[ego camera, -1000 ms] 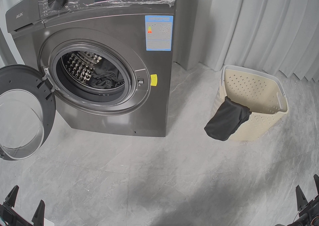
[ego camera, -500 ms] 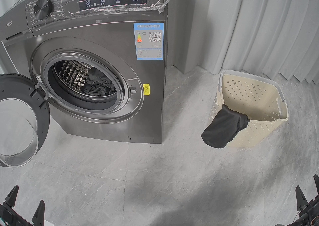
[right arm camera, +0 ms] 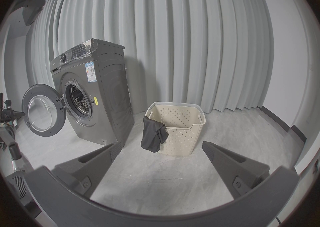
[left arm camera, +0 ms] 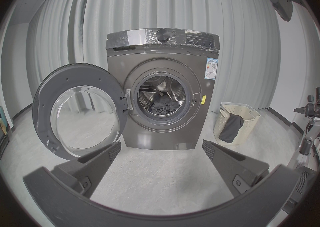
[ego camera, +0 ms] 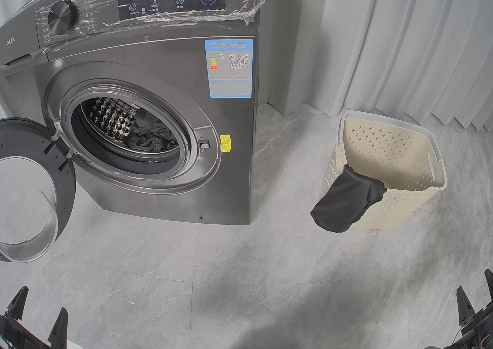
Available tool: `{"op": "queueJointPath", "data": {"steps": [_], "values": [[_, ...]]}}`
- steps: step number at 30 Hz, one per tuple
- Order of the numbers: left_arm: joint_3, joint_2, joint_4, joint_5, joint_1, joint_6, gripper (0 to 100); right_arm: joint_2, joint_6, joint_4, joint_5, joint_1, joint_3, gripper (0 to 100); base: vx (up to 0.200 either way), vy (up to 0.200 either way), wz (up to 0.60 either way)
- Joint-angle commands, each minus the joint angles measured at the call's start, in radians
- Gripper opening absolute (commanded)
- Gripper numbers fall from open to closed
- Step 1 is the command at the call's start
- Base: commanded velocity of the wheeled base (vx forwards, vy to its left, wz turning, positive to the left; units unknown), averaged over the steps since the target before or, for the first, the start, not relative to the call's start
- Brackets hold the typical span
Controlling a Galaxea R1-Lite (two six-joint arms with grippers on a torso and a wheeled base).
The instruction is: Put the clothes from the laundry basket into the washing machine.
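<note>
Head view, right of centre: laundry basket [ego camera: 395, 155] on floor [ego camera: 257, 273]; black garment [ego camera: 346, 201] draped over its near rim, hanging outside, well apart from both grippers.
Head view, left: washing machine [ego camera: 226, 170], door [ego camera: 67, 175] swung open; dark clothes [ego camera: 151, 134] in drum [ego camera: 110, 116].
Head view, lower corners: left gripper [ego camera: 41, 303], right gripper [ego camera: 475, 283], both spread wide, empty.
Left wrist view: left gripper [left arm camera: 160, 144] faces the drum; open door edge looks a likely snag.
Right wrist view: right gripper [right arm camera: 161, 144] faces the basket. Judged best: approach over bare floor, pinch garment at rim fold, lift clear.

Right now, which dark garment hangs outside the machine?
The black cloth draped over the rim of the cream plastic laundry basket; the other dark garment lies inside the grey washing machine.
</note>
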Motion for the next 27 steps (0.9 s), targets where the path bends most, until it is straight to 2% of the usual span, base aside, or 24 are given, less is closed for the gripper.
{"op": "queueJointPath", "data": {"steps": [1, 5, 27], "values": [[0.018, -0.013, 0.001, -0.001, 0.000, 0.000, 100, -0.015, 0.000, 0.000, 0.000, 0.001, 0.018, 100, 0.000, 0.000, 0.00], [0.018, -0.013, -0.001, -0.001, 0.000, -0.002, 100, -0.015, -0.001, 0.000, 0.000, 0.001, 0.018, 100, 0.000, 0.000, 0.00], [0.018, -0.013, -0.001, 0.001, 0.002, 0.001, 100, -0.015, -0.004, 0.000, 0.001, 0.001, 0.016, 100, 0.000, -0.200, 0.00]]}}
